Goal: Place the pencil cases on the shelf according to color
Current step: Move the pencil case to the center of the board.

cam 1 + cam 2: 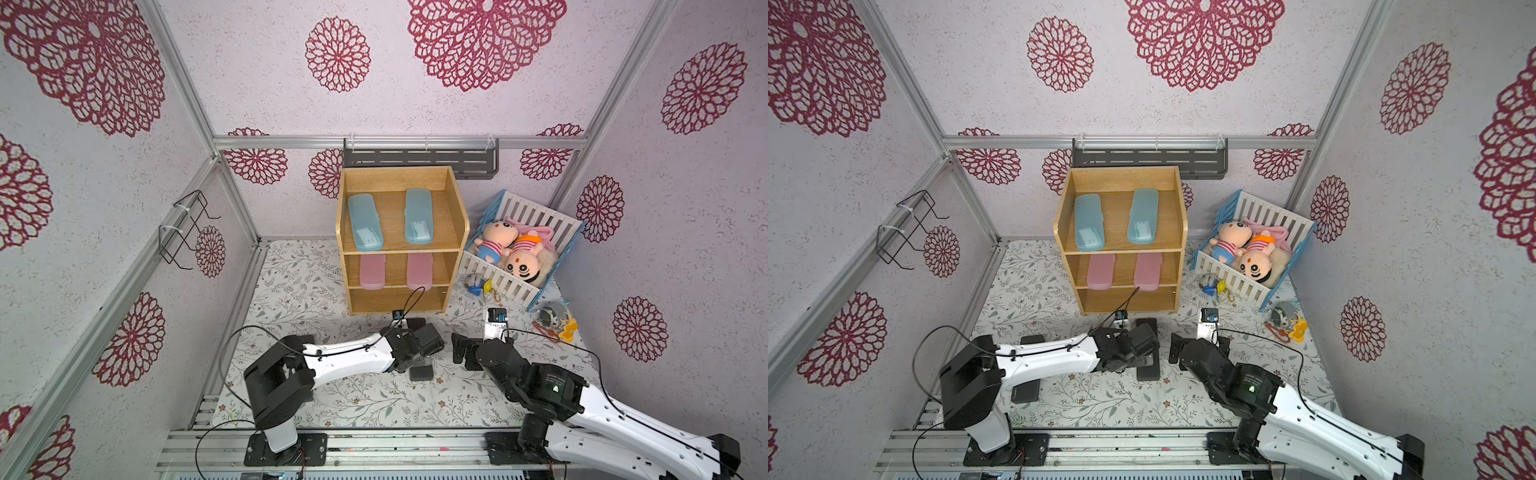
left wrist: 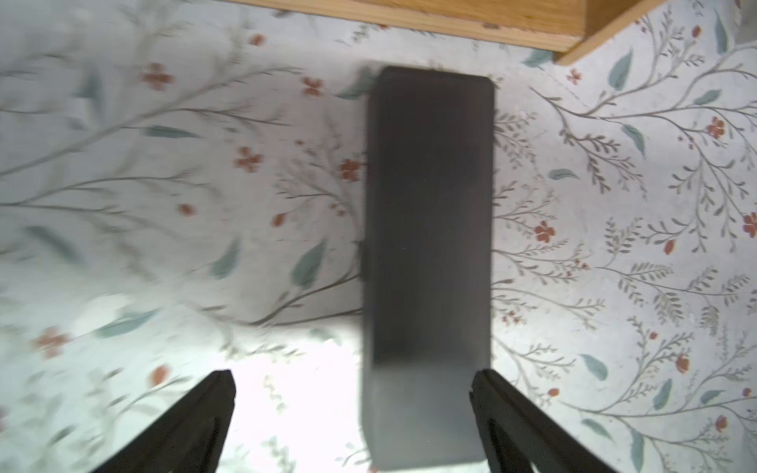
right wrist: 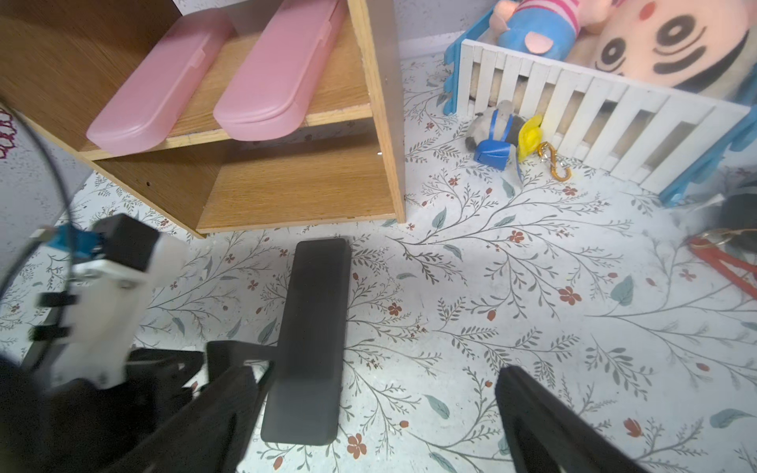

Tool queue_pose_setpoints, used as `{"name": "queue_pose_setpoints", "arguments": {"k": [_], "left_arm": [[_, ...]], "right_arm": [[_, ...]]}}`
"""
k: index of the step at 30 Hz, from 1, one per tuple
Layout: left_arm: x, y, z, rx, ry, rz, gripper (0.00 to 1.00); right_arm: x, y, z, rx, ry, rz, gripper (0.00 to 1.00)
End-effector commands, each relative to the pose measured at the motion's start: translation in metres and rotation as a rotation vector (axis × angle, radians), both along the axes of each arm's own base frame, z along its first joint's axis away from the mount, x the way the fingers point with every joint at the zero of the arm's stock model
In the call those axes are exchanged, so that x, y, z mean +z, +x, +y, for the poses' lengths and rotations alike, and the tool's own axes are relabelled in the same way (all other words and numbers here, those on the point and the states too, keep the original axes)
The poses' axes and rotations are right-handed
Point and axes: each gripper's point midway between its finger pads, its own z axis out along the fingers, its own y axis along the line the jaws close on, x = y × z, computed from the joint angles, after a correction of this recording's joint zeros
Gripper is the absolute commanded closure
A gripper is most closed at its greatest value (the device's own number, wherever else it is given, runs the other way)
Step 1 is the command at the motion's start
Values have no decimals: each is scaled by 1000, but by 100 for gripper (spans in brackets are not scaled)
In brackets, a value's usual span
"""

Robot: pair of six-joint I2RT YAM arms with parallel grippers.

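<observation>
While shelf holds blue pair, pink pair, L fingers, R fingers gape; empty.

There are six pencil cases in all. Two are blue pencil cases, two are pink pencil cases, and two are black pencil cases. There is one wooden shelf, and it has three levels. There is one grey rack, one wire holder and one white crate. There are two dolls, two little toy bunches and two robot arms.
</observation>
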Motion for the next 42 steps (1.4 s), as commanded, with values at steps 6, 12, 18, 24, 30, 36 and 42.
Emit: {"name": "queue_pose_setpoints", "arguments": {"k": [6, 12, 18, 24, 30, 36, 42], "left_arm": [[7, -41, 159, 244, 310, 24, 3], [3, -60, 221, 385, 235, 3, 3], [-11, -58, 256, 498, 38, -33, 3], [-27, -52, 272, 555, -73, -8, 3], [-43, -39, 277, 580, -76, 80, 3], [-55, -24, 270, 521, 3, 196, 3], [-59, -21, 254, 463, -1, 214, 2]], "right_arm": [[-60, 13, 71, 121, 42, 199, 1], [-87, 15, 115, 190, 70, 251, 1], [-109, 18, 133, 193, 17, 299, 1], [-128, 16, 140, 175, -1, 341, 1], [-141, 18, 137, 135, -57, 363, 1], [-152, 17, 121, 88, -124, 374, 1], [-160, 9, 100, 62, -154, 388, 1]]}}
